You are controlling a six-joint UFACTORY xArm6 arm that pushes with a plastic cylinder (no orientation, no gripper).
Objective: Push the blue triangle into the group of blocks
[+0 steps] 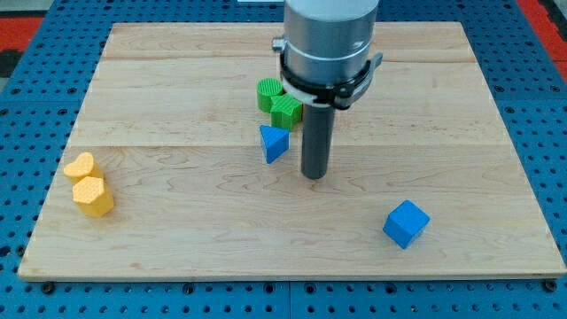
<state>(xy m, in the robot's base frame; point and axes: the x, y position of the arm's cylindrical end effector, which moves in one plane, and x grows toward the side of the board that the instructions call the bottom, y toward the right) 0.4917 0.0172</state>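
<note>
The blue triangle (274,143) lies near the middle of the wooden board (177,221). Just above it, two green blocks (280,104) sit touching each other, partly hidden behind the arm. My tip (314,175) rests on the board just to the right of the blue triangle and slightly below it, a small gap apart. The rod rises from the tip to the grey arm body (328,40) at the view's top.
A blue cube (406,223) sits at the lower right. Two yellow blocks (88,184) sit touching each other at the left edge. The board lies on a blue pegboard surface (27,106).
</note>
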